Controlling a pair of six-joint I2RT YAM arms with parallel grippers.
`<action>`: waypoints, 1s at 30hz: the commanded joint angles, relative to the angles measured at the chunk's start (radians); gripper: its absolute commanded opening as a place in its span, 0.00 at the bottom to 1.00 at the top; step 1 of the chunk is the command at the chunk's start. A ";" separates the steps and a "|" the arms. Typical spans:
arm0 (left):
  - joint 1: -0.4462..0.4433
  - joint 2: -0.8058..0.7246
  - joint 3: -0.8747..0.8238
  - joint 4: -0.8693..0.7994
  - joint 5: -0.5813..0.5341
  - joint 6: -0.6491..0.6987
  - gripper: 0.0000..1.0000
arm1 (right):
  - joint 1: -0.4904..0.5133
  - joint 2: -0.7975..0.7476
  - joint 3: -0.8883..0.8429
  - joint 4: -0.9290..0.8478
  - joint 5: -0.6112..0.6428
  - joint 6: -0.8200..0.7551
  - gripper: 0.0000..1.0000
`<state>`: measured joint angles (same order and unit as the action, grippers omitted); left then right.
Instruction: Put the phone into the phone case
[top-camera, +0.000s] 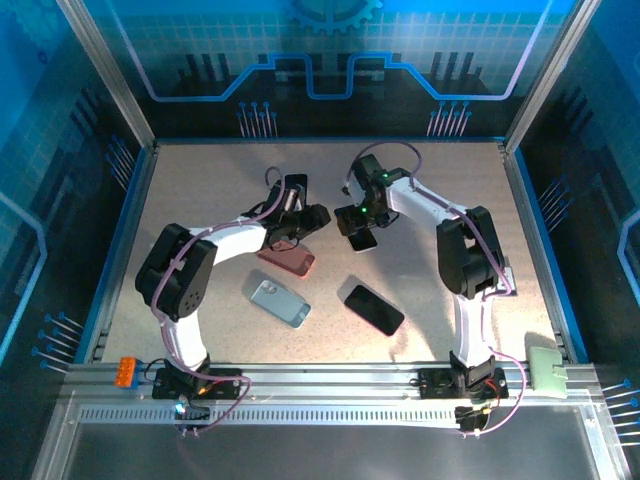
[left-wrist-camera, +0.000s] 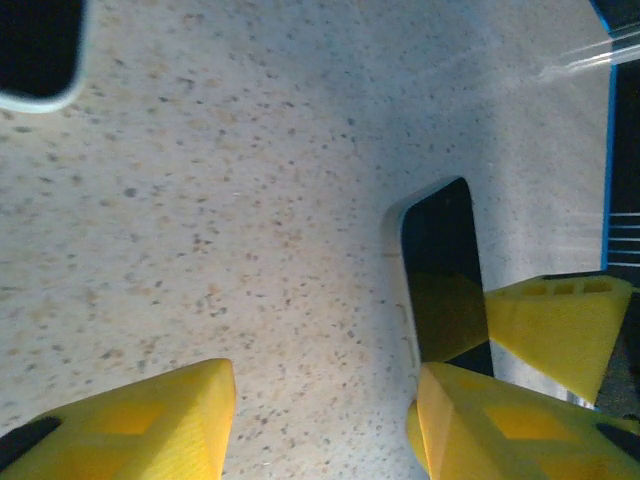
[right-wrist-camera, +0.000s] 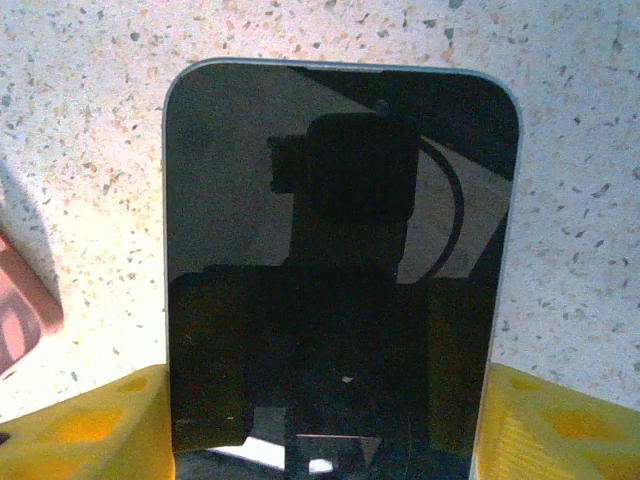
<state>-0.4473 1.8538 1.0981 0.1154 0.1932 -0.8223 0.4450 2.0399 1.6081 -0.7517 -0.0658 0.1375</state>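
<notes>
Speckled beige table (top-camera: 200, 200), glossy black phone (right-wrist-camera: 340, 270), pink case (top-camera: 287, 260), pale blue-grey case (top-camera: 279, 303), yellow pincer fingers (left-wrist-camera: 130, 420).

In my right wrist view the phone (right-wrist-camera: 340, 250) runs off the bottom edge between my fingers (right-wrist-camera: 90, 425) (its lower end unseen), and the pink case (right-wrist-camera: 22, 315) is cut by the left edge. From above, my right pincer (top-camera: 361, 236) hides most of that phone.

Cool blue overhead light; warm glare around the reflective phone (right-wrist-camera: 340, 250), slight blur.
</notes>
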 joint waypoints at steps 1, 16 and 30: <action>-0.007 0.029 0.038 0.062 0.050 -0.017 0.52 | 0.015 -0.048 -0.005 -0.007 -0.047 0.016 0.67; -0.017 0.084 0.063 0.126 0.097 -0.037 0.48 | 0.019 -0.067 -0.008 0.011 -0.116 0.045 0.67; -0.020 0.135 0.075 0.211 0.140 -0.097 0.47 | 0.022 -0.067 0.001 0.014 -0.139 0.053 0.67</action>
<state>-0.4500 1.9709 1.1435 0.2859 0.2779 -0.9024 0.4461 2.0205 1.6005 -0.7589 -0.1524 0.1722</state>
